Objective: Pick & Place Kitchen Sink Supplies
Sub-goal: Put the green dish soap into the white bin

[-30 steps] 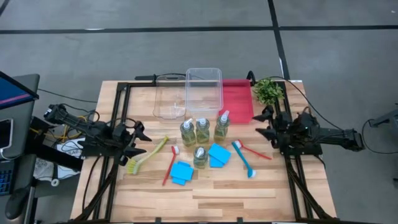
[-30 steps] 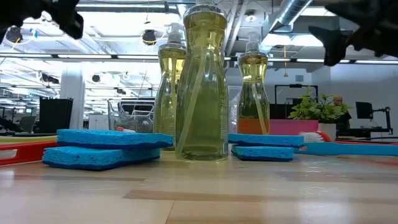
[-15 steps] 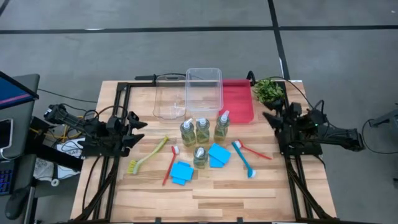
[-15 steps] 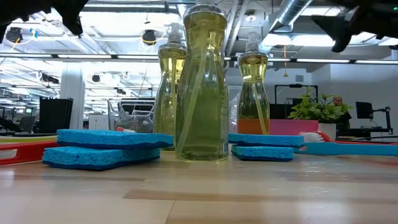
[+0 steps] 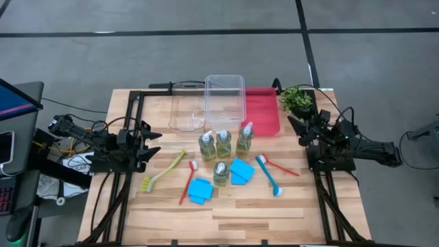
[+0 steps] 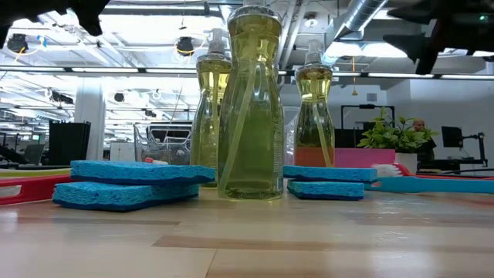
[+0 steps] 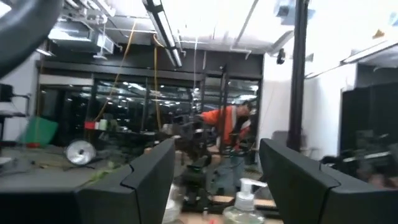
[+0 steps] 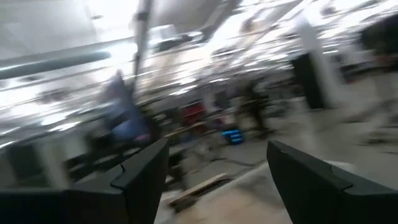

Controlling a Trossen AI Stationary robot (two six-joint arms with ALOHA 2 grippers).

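Four small clear bottles of yellow-green liquid (image 5: 223, 152) are being seen standing mid-desk, with flat bright-blue square sponges (image 5: 200, 190) and slim long-handled brushes (image 5: 162, 171) lying around them on the wooden desk (image 5: 226, 216). The left tool (image 5: 152, 143) is being held wide open and empty at the left edge; the right tool (image 5: 296, 132), likewise parted and empty, at the right.

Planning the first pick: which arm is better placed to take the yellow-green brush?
Left. The yellow-green brush lies on the table's left side, close to the open left gripper; the right gripper hovers by the plant, across the table.
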